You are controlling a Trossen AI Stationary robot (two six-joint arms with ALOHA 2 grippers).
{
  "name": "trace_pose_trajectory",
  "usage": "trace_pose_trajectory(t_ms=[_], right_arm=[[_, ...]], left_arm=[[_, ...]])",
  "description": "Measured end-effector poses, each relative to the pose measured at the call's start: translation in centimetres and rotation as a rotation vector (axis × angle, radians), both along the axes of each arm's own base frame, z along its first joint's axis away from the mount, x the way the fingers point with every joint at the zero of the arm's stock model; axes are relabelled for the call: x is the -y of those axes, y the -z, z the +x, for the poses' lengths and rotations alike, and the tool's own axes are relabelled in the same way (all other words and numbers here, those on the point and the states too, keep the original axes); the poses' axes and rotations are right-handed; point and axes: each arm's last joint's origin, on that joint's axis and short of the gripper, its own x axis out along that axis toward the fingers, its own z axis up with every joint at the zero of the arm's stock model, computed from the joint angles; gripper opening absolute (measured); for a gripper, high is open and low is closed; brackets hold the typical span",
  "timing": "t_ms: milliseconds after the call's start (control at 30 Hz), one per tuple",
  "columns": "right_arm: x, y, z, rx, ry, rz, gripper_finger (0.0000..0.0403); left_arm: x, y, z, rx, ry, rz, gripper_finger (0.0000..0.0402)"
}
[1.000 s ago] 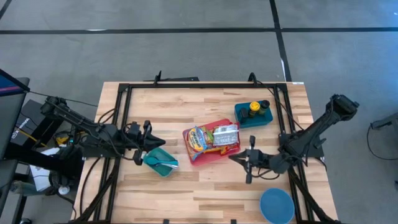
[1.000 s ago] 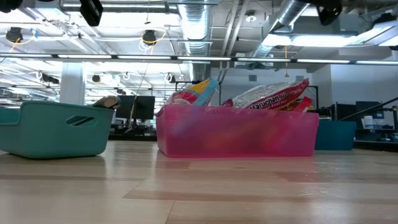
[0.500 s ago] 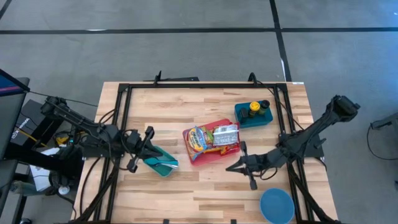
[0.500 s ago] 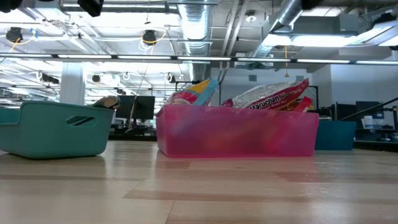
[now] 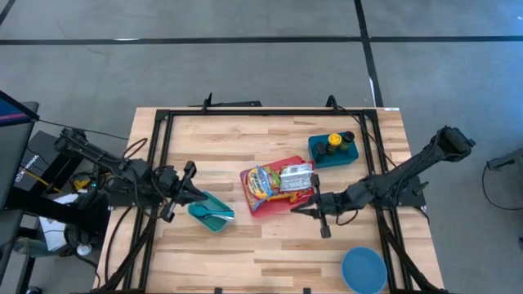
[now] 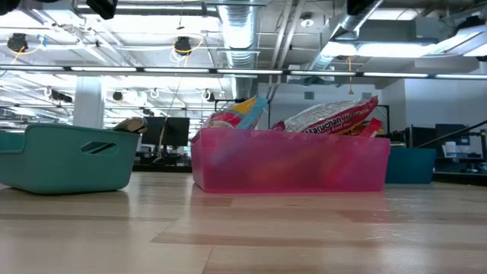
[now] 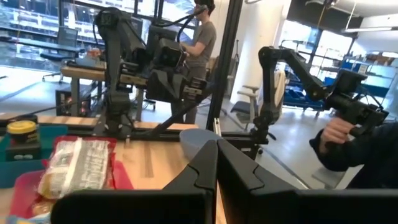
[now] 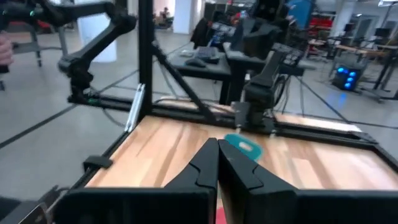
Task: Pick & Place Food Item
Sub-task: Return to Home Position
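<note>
**A:** Which step are we in?

**B:** Homing, by my read. Sorting looks done: I see no food item or spoon lying on the bare desk (image 5: 270, 253). Both arms reach in high, one from the left edge and one from the right.

**A:** Where's the cargo?

**B:** Mid-desk is the red bin (image 6: 289, 161), with the noodle packs (image 5: 279, 181) piled in it and poking above the rim. Just beside it toward the left edge is the green bin (image 6: 68, 161), with the blue baby spoon (image 5: 217, 216) lying inside. The small blue bin (image 5: 319, 159) holding jars (image 5: 335, 140) sits near the back-right corner. The blue bowl (image 5: 364, 269) is at the front-right corner. Neither is in play.

**A:** Grippers?

**B:** The left gripper (image 7: 217, 146) has its fingers pressed together and holds nothing. It's well above the green bin's left rim. The right gripper (image 8: 217, 144) is the same, closed and empty, just off the red bin's front-right corner.

**A:** Next move?

**B:** My call is to draw each arm back toward its own edge. The fingers already clear the bin rims for any sideways travel.

**A:** Room?

**B:** There's open wood along the front edge and in the back-left area. The black frame rails (image 5: 245, 112) run along the left, back and right edges, and the arms cross over them. The main risks, should the arms dip, are nudging either bin on the way out and, on the right, clipping the bowl.
</note>
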Motion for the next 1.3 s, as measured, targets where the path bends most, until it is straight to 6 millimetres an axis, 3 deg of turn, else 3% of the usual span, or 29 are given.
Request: trace_pose_trajectory(t_ms=[233,533,800,1100,1300], right_arm=[[1.7,-1.2,-0.1,0.040,-0.005,0.020,0.0000],[4.4,-3.7,-2.1,0.096,0.059,0.022,0.0000],[5.6,-4.5,-3.2,0.121,0.076,0.033,0.0000],[6.3,-0.9,-4.4,0.206,0.065,0.110,0.0000],[7.0,0.1,-4.9,0.209,0.078,0.114,0.0000]], left_arm=[[-0.6,-0.4,-1.1,0.029,-0.024,0.025,0.0001],[-1.2,-1.1,-2.6,0.086,-0.009,0.012,0.0001],[-1.7,-1.3,-3.3,0.109,-0.048,0.032,0.0001],[-2.1,-1.7,-4.0,0.159,-0.063,0.044,0.0001],[-2.2,-1.7,-4.0,0.153,-0.105,0.044,0.0001]])
